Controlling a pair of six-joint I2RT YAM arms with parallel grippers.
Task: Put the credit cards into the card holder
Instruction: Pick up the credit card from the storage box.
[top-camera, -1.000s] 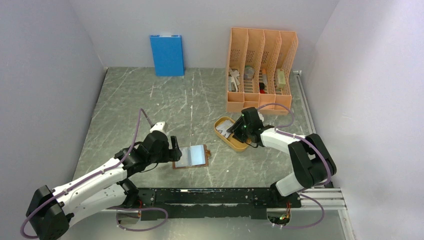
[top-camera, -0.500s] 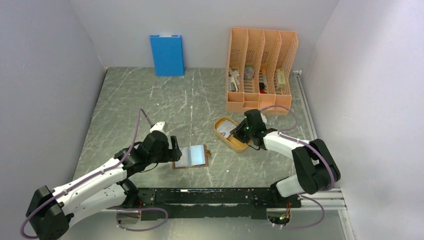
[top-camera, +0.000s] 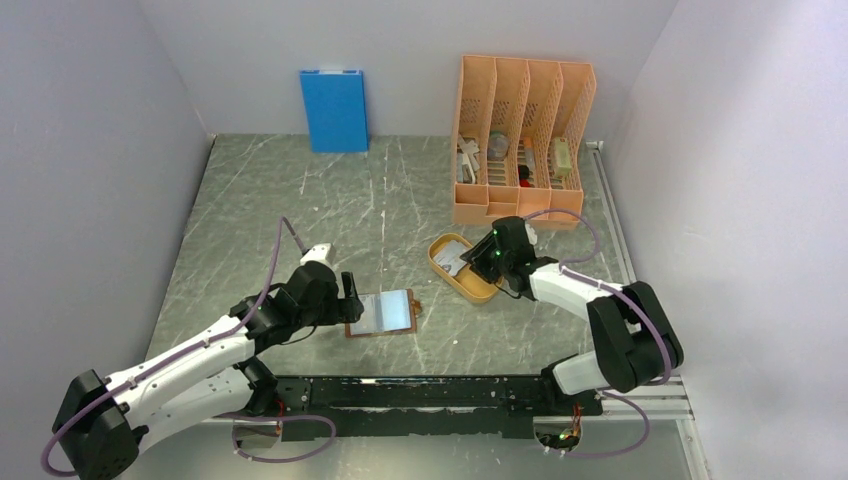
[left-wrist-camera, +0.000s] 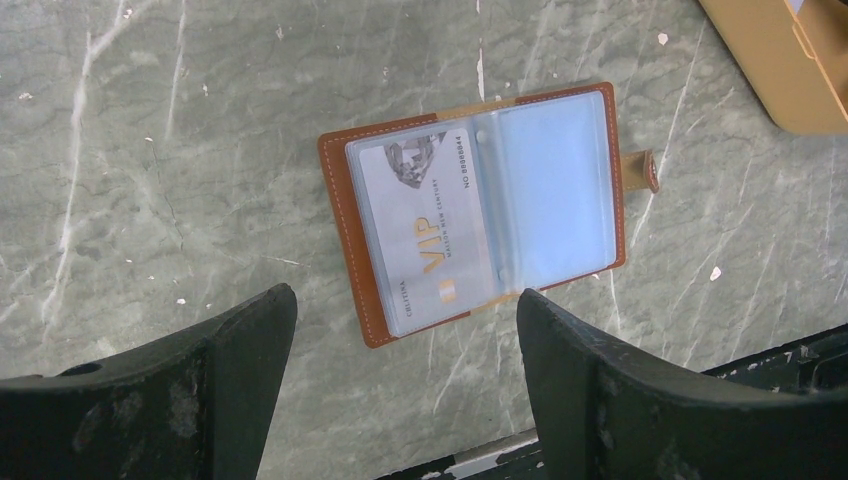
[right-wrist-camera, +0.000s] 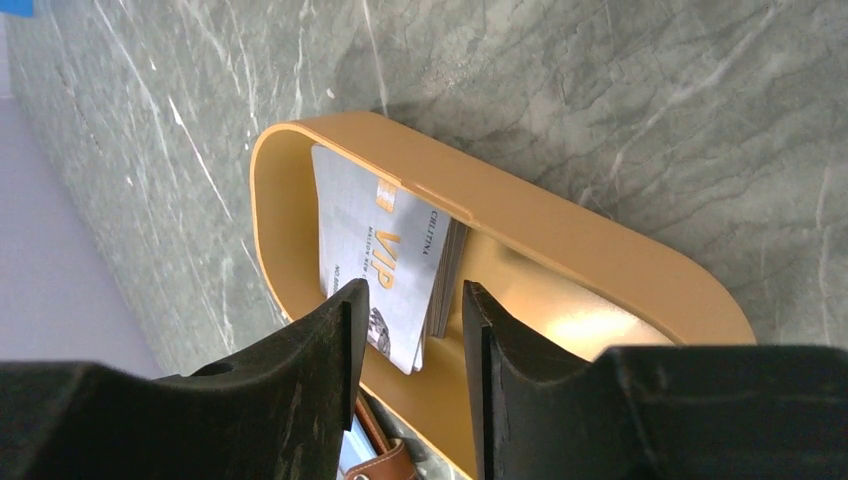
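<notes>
**Holder open, cards stacked in tray**

The card holder lies open near the worktop's near edge, with a VIP card sleeved inside. The left hand is beside it, fingers wide apart. The right hand, fingers narrowly apart, hovers over the credit cards in the orange tray.

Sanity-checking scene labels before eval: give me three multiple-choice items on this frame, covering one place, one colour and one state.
1. Where does the loose stack of credit cards sit? A) a drawer B) orange tray C) bare table
2. Colour of the upright box at the back wall? A) blue B) orange C) grey
3. The card holder is: A) snapped shut B) standing on edge C) open flat

Key: B, the right wrist view shows them leaning inside the tray; A, plain in the top view; C, sleeves face up, strap loose.
</notes>
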